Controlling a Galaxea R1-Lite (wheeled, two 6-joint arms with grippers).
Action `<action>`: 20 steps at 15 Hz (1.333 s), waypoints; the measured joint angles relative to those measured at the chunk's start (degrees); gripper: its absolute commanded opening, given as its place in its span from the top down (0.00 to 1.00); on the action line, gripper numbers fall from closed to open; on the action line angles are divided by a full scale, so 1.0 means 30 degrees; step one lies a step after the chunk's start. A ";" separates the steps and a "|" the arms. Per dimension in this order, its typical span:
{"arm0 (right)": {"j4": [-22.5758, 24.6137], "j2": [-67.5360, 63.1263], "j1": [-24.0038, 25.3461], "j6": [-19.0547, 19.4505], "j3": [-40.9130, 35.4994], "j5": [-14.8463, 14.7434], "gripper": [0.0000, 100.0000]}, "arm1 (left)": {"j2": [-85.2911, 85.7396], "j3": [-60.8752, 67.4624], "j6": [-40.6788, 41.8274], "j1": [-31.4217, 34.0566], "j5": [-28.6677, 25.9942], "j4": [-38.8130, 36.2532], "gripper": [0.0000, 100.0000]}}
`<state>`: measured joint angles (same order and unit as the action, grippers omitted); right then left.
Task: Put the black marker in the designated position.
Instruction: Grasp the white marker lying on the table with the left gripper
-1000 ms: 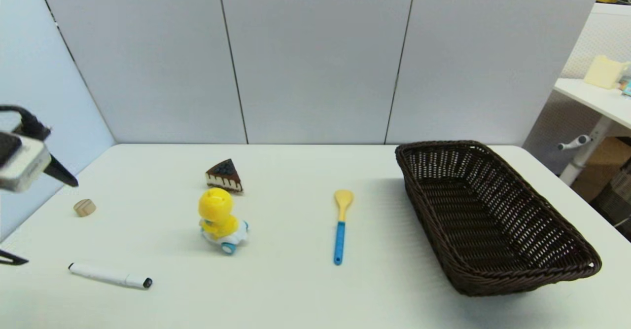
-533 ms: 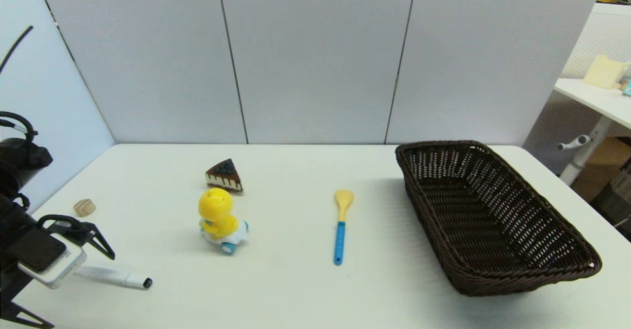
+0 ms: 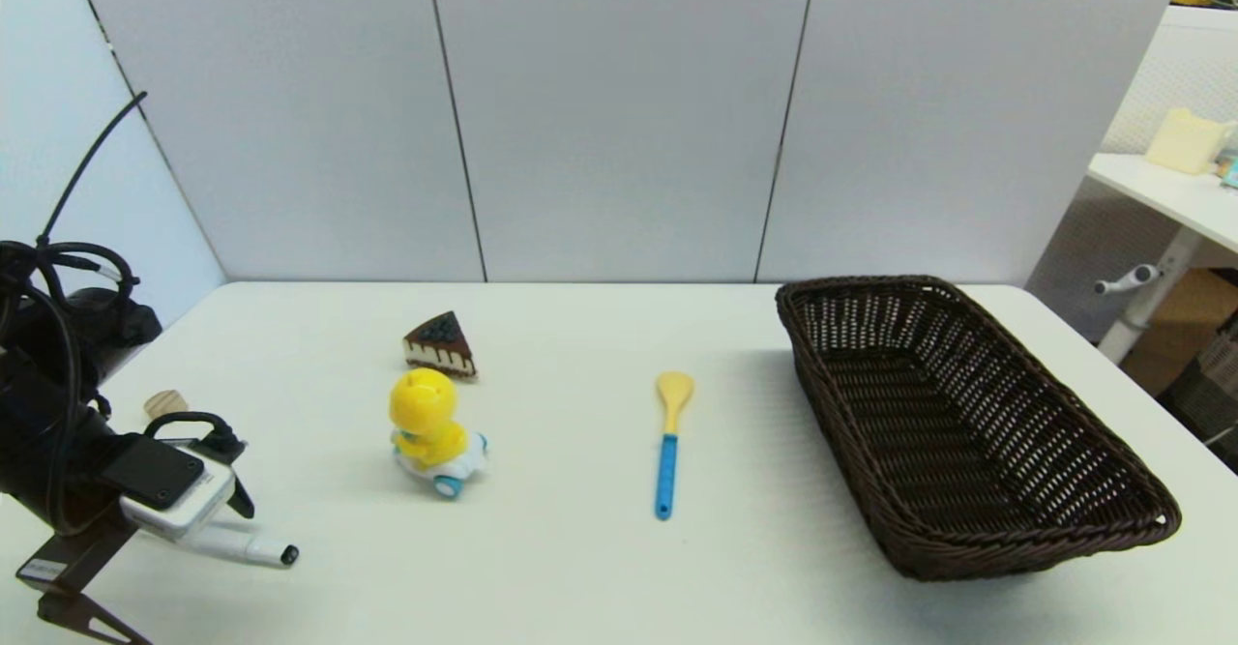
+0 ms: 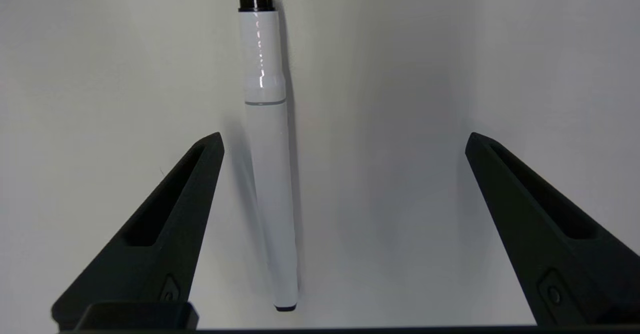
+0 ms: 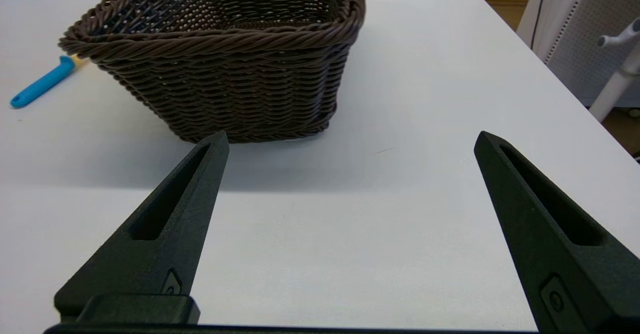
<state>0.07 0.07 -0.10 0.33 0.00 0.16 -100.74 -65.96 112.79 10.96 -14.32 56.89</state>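
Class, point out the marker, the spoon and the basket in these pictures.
marker (image 4: pixel 267 174), left wrist view, middle of its white barrel.
spoon (image 3: pixel 665 466), head view, on its blue handle.
basket (image 3: pixel 1040 553), head view, on its near rim.

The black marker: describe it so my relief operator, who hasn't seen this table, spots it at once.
On the white table, look at the near corner on the robot's left, under the open left gripper. The black marker lies flat there: a slim white pen with a small black tip, unlike the yellow-and-blue spoon.
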 measured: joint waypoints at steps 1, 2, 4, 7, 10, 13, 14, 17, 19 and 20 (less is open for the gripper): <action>0.0000 0.0000 0.0000 0.0000 0.0000 0.0000 0.00 | -0.0175 -0.0008 -0.0028 -0.0053 0.0000 -0.0142 0.00; 0.0000 0.0000 0.0000 0.0000 0.0000 0.0000 0.00 | -0.0341 -0.0008 -0.0065 -0.0089 0.0000 -0.0297 0.00; 0.0000 0.0000 0.0000 -0.0008 0.0000 0.0000 0.00 | -0.0727 -0.0280 -0.0073 -0.0244 -0.0028 -0.0232 0.00; 0.0000 0.0000 0.0000 0.0000 0.0000 0.0008 0.00 | -0.1434 -0.1219 -0.0626 -0.0780 0.0358 -0.0248 0.00; 0.0000 0.0000 -0.0004 0.0000 0.0000 0.0000 0.00 | -0.1922 -0.1589 -0.1434 -0.0935 0.0561 -0.0289 0.00; 0.0000 0.0000 0.0000 0.0000 0.0000 0.0000 0.00 | -0.2381 -0.1983 -0.1487 -0.0971 0.1174 -0.0268 0.00; -0.0008 0.0000 0.0000 0.0000 0.0000 0.0000 0.00 | -0.2515 -0.2064 -0.1516 -0.0971 0.1487 -0.0276 0.00; -0.0008 0.0000 0.0000 0.0000 0.0000 0.0000 0.00 | -0.2784 -0.2109 -0.1495 -0.0955 0.2040 -0.0313 0.00; 0.0000 0.0000 0.0000 -0.0008 0.0000 0.0000 0.00 | -0.2865 -0.2113 -0.1471 -0.0963 0.2141 -0.0305 0.00; 0.0000 0.0000 0.0000 0.0000 0.0000 0.0000 0.00 | -0.2865 -0.2109 -0.1451 -0.0963 0.2158 -0.0305 0.00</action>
<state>0.07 0.07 -0.10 0.33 0.00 0.16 -109.34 -72.29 108.44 8.07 -7.85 55.98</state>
